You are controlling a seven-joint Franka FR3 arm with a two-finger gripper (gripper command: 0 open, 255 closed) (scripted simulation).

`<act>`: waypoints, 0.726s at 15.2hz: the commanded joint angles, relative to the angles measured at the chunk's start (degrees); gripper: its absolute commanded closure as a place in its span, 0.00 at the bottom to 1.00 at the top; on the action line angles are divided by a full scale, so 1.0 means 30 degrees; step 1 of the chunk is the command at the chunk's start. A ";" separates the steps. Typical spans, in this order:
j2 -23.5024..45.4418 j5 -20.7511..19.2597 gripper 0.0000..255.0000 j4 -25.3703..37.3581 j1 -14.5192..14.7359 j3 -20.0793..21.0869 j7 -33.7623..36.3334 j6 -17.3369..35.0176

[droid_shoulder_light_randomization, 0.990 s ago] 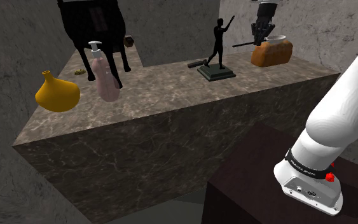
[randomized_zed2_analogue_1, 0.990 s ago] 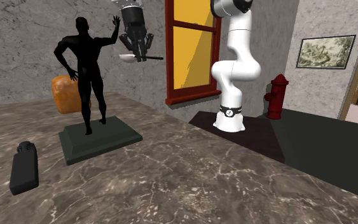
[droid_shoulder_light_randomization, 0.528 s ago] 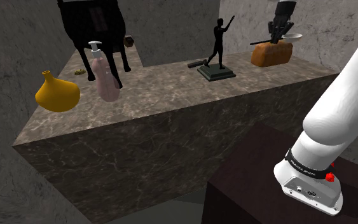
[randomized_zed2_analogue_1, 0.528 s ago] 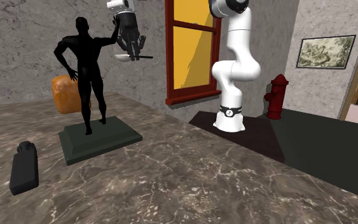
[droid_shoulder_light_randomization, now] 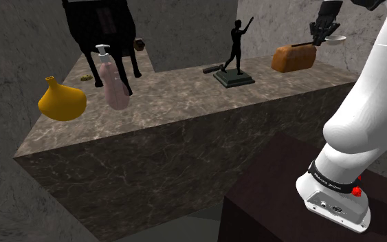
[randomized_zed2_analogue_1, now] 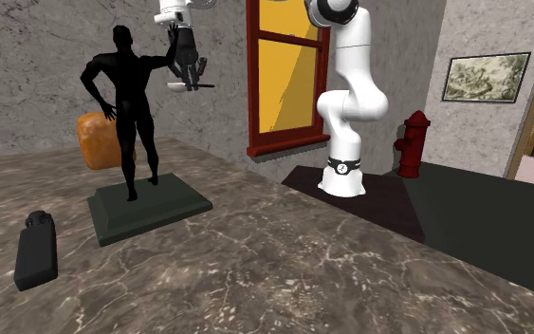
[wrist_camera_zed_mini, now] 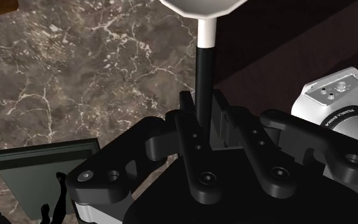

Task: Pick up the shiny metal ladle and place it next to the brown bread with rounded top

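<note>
Well, ladle [droid_shoulder_light_randomization: 336,39]: pale bowl on a thin black handle, held in the air clear of the desk with the handle roughly level. In the shoulder view the bowl hangs just past the bread's right end and a little above it. In the second exterior view it sits beside the statue's raised hand.
fingers [wrist_camera_zed_mini: 187,121]: pinching the black handle between them partway along, with the bowl sticking out ahead of the gripper [wrist_camera_zed_mini: 203,108].
ladle bowl: cut by the frame edge in the wrist view, so I cannot tell whether anything lies in it.
bread [droid_shoulder_light_randomization: 293,58]: orange-brown loaf with a rounded top, resting on the desk's far corner by the wall.
desk [droid_shoulder_light_randomization: 185,117]: dark veined marble block. In the wrist view its edge runs below the ladle, with the dark brown stand [wrist_camera_zed_mini: 279,57] beside it.
statue [droid_shoulder_light_randomization: 236,48]: black figure with one arm raised, upright on a dark green base, near the bread.
black block [randomized_zed2_analogue_1: 37,249]: lies flat on the desk just beside the statue's base.
vase [droid_shoulder_light_randomization: 61,100]: yellow, squat with a narrow neck, upright near the desk's edge at the shoulder view's left. Its inside is hidden.
bottle [droid_shoulder_light_randomization: 113,79]: pink with a white pump, upright, by the legs of a large black figure [droid_shoulder_light_randomization: 102,31].
arm [randomized_zed2_analogue_1: 350,104]: white, rising from the stand.
wall: red-framed window [randomized_zed2_analogue_1: 279,71] with yellow panes, a red hydrant [randomized_zed2_analogue_1: 412,142] and a framed picture [randomized_zed2_analogue_1: 487,76].
</note>
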 commanded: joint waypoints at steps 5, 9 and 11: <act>-0.0023 -0.0016 1.00 -0.1476 -0.0022 -0.0028 -0.0267 0.1444; -0.0011 0.0009 1.00 -0.2491 0.0023 0.0002 -0.0318 0.2465; 0.0030 0.0046 1.00 -0.2965 0.0034 0.0016 -0.0360 0.2966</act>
